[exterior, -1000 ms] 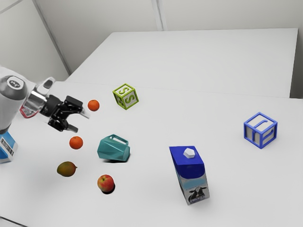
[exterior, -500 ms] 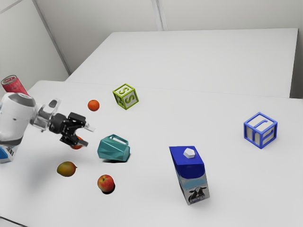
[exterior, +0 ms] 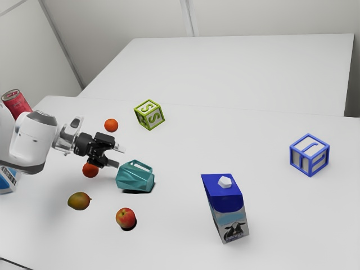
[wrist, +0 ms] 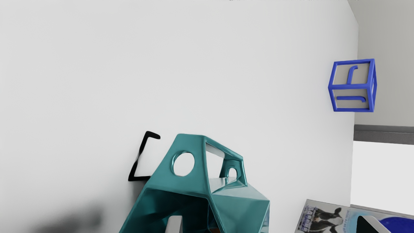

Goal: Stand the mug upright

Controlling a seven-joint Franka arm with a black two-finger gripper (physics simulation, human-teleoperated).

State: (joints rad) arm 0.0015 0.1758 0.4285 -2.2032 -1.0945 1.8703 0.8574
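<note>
Just ahead of the fingertips, on the white table (exterior: 270, 197), found the teal faceted mug (exterior: 135, 177) with the angular handle. Saw it lying on its side, handle raised, dark mouth turned toward the hand. Held the black two-finger gripper (exterior: 117, 156) wide open, fingers well apart, gripping nothing. Saw one fingertip (wrist: 174, 224) in front of the mug's mouth in the wrist view, the other off to the mug's side, over the milk carton (wrist: 326, 216) with the blue top and the cow picture. Could not tell from either view whether the first fingertip touched the mug or reached inside it.

Farther past the mug, toward the exterior view's right, saw that carton standing, and well beyond it a blue-framed letter block (exterior: 309, 154). Across from the hand, on the side away from the exterior camera, noted a green-framed letter block (exterior: 149, 115) and a small round orange (exterior: 111, 125). Near the gripper, on the exterior camera's side, found another orange fruit (exterior: 90, 169), then a greenish-brown mango-like fruit (exterior: 79, 201) and a red-yellow apple (exterior: 125, 217). Behind the hand, noticed a red can (exterior: 16, 102) and a partly hidden blue-and-white box (exterior: 7, 181).
</note>
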